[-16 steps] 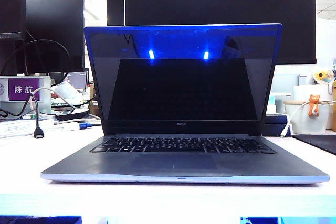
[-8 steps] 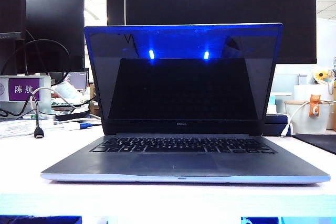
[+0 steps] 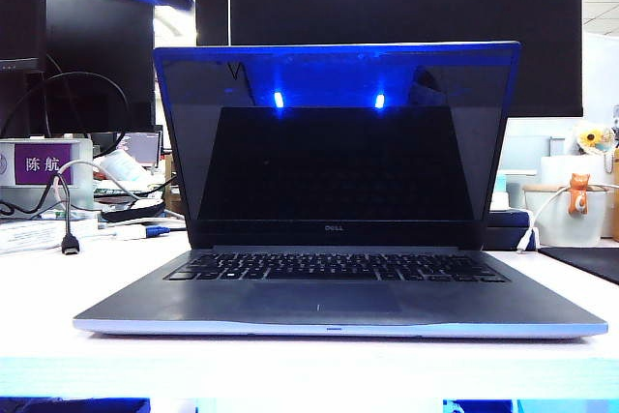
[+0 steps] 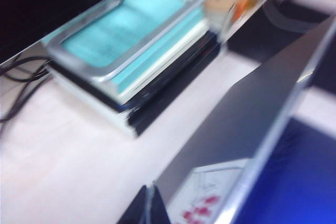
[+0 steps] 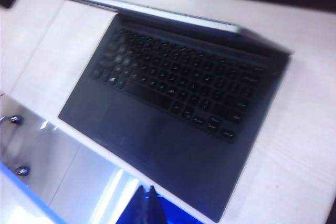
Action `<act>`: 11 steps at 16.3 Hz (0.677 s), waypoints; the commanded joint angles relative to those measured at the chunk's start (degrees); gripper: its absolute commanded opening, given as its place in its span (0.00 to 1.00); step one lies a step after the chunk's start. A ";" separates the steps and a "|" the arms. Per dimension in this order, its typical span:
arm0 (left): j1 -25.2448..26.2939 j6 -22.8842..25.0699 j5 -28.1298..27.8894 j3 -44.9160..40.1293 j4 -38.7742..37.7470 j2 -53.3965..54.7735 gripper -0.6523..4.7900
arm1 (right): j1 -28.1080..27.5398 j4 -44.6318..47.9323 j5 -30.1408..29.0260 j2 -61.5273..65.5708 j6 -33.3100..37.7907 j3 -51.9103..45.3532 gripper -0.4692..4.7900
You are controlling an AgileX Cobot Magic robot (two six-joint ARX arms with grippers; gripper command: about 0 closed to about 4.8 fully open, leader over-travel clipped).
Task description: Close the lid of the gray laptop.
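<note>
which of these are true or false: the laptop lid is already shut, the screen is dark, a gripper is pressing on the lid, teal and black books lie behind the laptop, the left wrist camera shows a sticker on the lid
1. The lid of the gray laptop is already shut. False: it stands upright, open.
2. The screen is dark. True.
3. A gripper is pressing on the lid. False: the left gripper and right gripper show only as dark tips at the edges of their wrist views, touching nothing visible.
4. Stacked teal and black books lie behind the laptop. True, in the left wrist view.
5. A white sticker with red marks is on the lid's outside. True.
</note>
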 commanded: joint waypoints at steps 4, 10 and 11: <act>-2.67 4.44 -4.90 1.86 -5.18 6.14 0.11 | -0.02 3.67 -1.07 0.94 -0.22 0.20 0.08; -2.71 5.70 -1.07 1.70 -15.87 6.14 0.11 | -0.04 6.29 -1.01 0.96 -0.22 0.20 0.08; -2.71 5.77 0.59 1.70 -17.33 6.14 0.11 | -0.04 6.29 -1.01 0.96 -0.22 0.20 0.08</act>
